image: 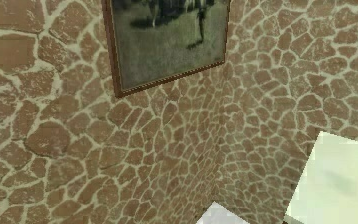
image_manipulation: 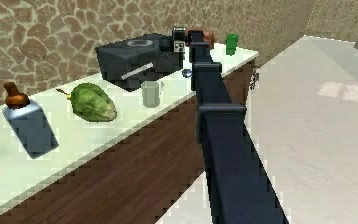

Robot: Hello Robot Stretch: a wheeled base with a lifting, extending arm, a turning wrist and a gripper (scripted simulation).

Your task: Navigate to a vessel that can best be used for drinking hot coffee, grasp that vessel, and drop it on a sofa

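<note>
A grey mug (image_manipulation: 151, 94) stands on the pale countertop (image_manipulation: 87, 140), a little left of the dark arm bar (image_manipulation: 222, 140). The arm reaches out over the counter, and its dark gripper sits at the far end. The gripper (image_manipulation: 169, 47) lies against a dark box-shaped appliance (image_manipulation: 135, 60), so I cannot tell whether it holds anything. A green cup (image_manipulation: 232, 41) stands farther along the counter beyond the arm's end.
On the counter are a blue container with a brown top (image_manipulation: 32, 125) and a round green fruit (image_manipulation: 94, 102). The counter has a dark wood front (image_manipulation: 137, 165). The forward view faces a stone wall (image: 137, 150) with a framed picture (image: 167, 40). A pale surface (image: 332, 180) sits at lower right.
</note>
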